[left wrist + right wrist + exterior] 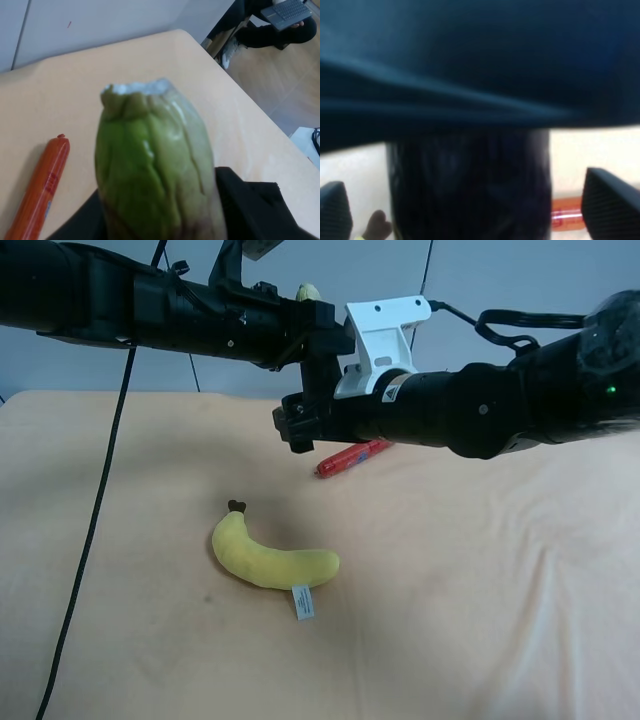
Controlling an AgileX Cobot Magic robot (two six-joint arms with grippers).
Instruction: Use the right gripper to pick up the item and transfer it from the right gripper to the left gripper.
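While level, right hand (465,180) — seemingly — gapes.

A peach-coloured cloth is covering the worktop (480,620), and a yellow plush banana (268,555) is lying on it near the middle, its white tag (303,602) trailing toward 5 o'clock. A red sausage (352,456) is resting at about 1 o'clock from the banana, well apart from it.
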